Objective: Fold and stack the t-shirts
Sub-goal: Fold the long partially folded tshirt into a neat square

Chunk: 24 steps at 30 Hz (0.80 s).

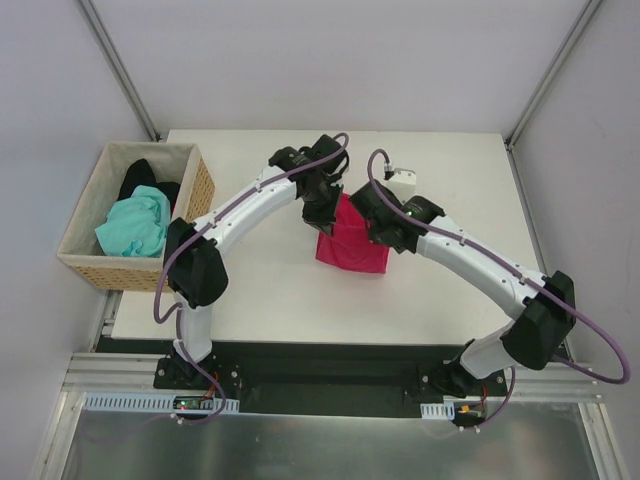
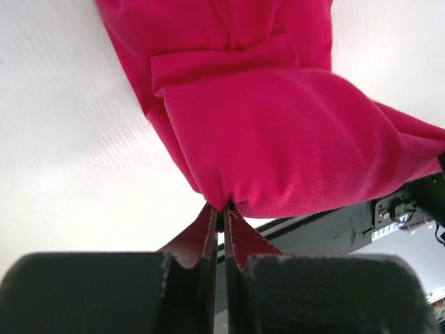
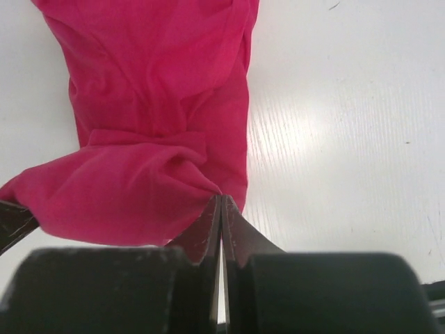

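Observation:
The crimson t-shirt hangs bunched above the middle of the white table, its lower end resting on it. My left gripper is shut on its upper left edge; in the left wrist view the cloth is pinched at the fingertips. My right gripper is shut on its upper right edge; in the right wrist view the cloth is pinched at the fingertips. The mint-green t-shirt and the black t-shirt lie in the wicker basket at the left.
A small white box sits on my right arm just behind the right gripper. The basket stands on the table's left edge. Grey walls with metal posts enclose the back and sides.

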{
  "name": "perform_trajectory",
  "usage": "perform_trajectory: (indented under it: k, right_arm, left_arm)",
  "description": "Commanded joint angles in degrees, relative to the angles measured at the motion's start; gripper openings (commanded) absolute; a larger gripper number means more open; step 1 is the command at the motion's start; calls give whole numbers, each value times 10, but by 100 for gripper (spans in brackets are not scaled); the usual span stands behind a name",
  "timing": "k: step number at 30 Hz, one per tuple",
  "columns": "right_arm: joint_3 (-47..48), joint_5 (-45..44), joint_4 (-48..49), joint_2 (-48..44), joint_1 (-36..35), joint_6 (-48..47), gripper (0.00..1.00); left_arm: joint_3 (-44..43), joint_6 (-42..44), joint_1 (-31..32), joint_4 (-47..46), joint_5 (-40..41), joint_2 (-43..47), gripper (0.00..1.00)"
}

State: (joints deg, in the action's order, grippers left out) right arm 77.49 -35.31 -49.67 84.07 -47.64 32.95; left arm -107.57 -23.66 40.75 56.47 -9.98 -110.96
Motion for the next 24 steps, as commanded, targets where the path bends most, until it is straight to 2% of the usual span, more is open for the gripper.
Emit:
perform_trajectory:
  k: [1, 10, 24]
  right_arm:
    - [48, -10, 21, 30, 34, -46, 1]
    - [114, 2, 43, 91, 95, -106, 1]
    - [207, 16, 61, 197, 150, -164, 1]
  left_arm:
    - [-60, 32, -25, 14, -5, -21, 0]
    - [-204, 58, -58, 51, -30, -112, 0]
    - [-322, 77, -110, 31, -72, -223, 0]
